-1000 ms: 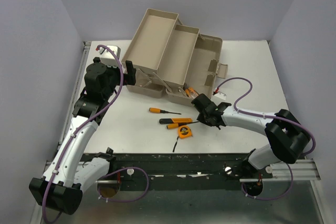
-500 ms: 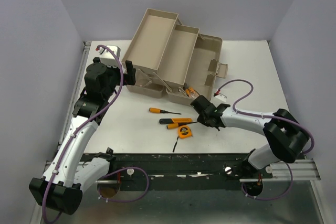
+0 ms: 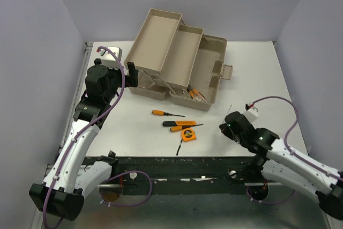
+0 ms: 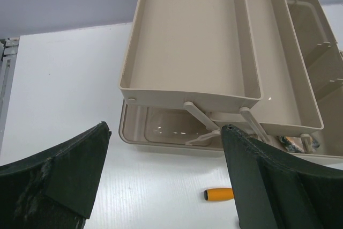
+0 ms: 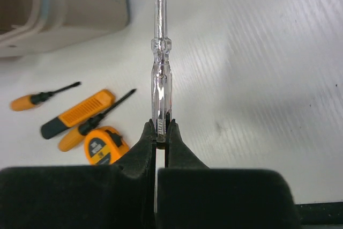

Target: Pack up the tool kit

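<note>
Right wrist view shows the right gripper (image 5: 161, 131) pressed together on the butt end of a clear-handled screwdriver (image 5: 161, 81). The tool is pinched between the fingertips and its shaft runs straight ahead, along the gripper's own line. The toolbox (image 5: 69, 9) sits ahead and to the left of that line, with only a corner of it in frame. So the screwdriver's long axis points past the box, not into it.

From the top external view, the beige toolbox (image 3: 210, 69) stands at the far middle of the table (image 3: 257, 73) with its fold-out trays swung up to the left and its base compartment open. The right gripper (image 3: 229, 126) hangs near the front edge, a short way from the box's right front corner.

The left gripper (image 4: 165, 130) is spread wide, holds nothing, and is just beside the tray end of the box. The right arm is nearer the open base and already carries the tool, so I judge the next move to be a carry forward and leftward.

A tape measure (image 5: 104, 147) and two orange screwdrivers (image 5: 91, 127) lie on the table between the arms, not yet packed.
</note>
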`<move>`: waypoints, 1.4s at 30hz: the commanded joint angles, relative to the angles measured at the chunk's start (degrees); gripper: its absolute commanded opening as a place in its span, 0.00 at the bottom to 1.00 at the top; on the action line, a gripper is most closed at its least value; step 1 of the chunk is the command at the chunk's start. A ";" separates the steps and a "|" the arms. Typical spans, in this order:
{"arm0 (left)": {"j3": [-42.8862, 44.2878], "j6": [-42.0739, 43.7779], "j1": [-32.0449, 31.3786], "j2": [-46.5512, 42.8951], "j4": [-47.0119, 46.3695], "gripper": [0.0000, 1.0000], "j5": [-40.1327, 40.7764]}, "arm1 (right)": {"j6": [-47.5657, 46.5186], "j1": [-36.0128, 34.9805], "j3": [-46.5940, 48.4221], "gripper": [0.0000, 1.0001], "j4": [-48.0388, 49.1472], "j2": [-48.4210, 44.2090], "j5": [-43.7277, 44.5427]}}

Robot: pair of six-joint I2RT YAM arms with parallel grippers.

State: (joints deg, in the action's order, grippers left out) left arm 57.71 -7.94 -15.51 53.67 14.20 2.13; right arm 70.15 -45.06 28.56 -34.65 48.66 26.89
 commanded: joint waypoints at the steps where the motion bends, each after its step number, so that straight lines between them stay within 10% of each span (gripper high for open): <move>1: -0.50 0.04 -0.22 -1.02 -1.10 0.99 0.33 | -10.96 -0.38 -1.75 0.00 2.46 -14.44 6.32; 5: -0.58 -0.05 -0.22 -1.11 -1.36 0.99 0.33 | -25.38 0.23 6.74 0.01 8.28 -13.44 7.21; 12: -0.76 -0.58 -0.22 -1.46 -1.71 0.99 -0.64 | -42.36 6.30 37.06 0.01 8.54 15.54 -15.71; 18: -0.85 0.30 -0.31 -2.34 -1.63 0.99 1.03 | -37.38 11.74 53.95 0.00 10.84 33.84 -28.46; 32: -0.85 0.12 -0.49 -2.52 -1.72 0.99 0.51 | -33.59 12.62 66.19 0.01 7.67 55.31 -19.08; 42: -0.76 0.21 -0.84 -2.25 -1.54 0.99 0.50 | -35.43 12.45 66.02 0.60 7.14 53.73 -16.88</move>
State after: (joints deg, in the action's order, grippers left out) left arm 57.36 -7.97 -15.90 52.14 13.34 2.13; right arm 36.29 -32.51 93.21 -26.55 104.16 7.77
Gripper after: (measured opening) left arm 0.992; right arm 0.566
